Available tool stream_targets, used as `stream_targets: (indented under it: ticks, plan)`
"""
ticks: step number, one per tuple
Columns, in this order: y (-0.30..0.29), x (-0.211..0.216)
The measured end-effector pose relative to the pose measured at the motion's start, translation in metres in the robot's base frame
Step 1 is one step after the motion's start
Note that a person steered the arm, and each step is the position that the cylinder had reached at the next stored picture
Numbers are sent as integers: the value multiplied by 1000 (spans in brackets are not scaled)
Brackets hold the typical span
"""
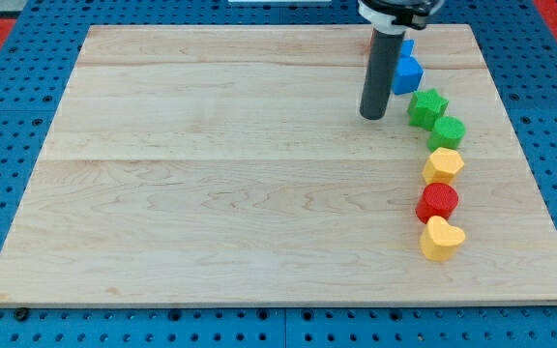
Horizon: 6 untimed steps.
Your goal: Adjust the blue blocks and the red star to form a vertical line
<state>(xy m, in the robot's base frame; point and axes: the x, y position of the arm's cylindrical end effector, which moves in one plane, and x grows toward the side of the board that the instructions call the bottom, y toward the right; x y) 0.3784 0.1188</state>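
Note:
My dark rod comes down from the view's top, and my tip (372,117) rests on the board just left of the blue blocks. One blue block (409,74) lies right of the rod, touching or nearly touching it. A second blue block (408,46) sits just above the first, partly hidden by the rod. A sliver of red (369,41) shows at the rod's left edge near the board's top. It may be the red star, but the rod hides most of it.
A column of blocks runs down the board's right side: a green star (428,106), a green block (448,131), a yellow block (443,165), a red cylinder (438,201) and a yellow heart (441,240). The wooden board (211,193) lies on a blue pegboard.

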Motion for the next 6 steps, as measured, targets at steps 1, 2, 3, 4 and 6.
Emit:
stream_targets:
  ticks: [1,2,3,4,6]
  plan:
    - [10,6]
    - [40,6]
    - [45,6]
    - [45,-2]
    - [29,-23]
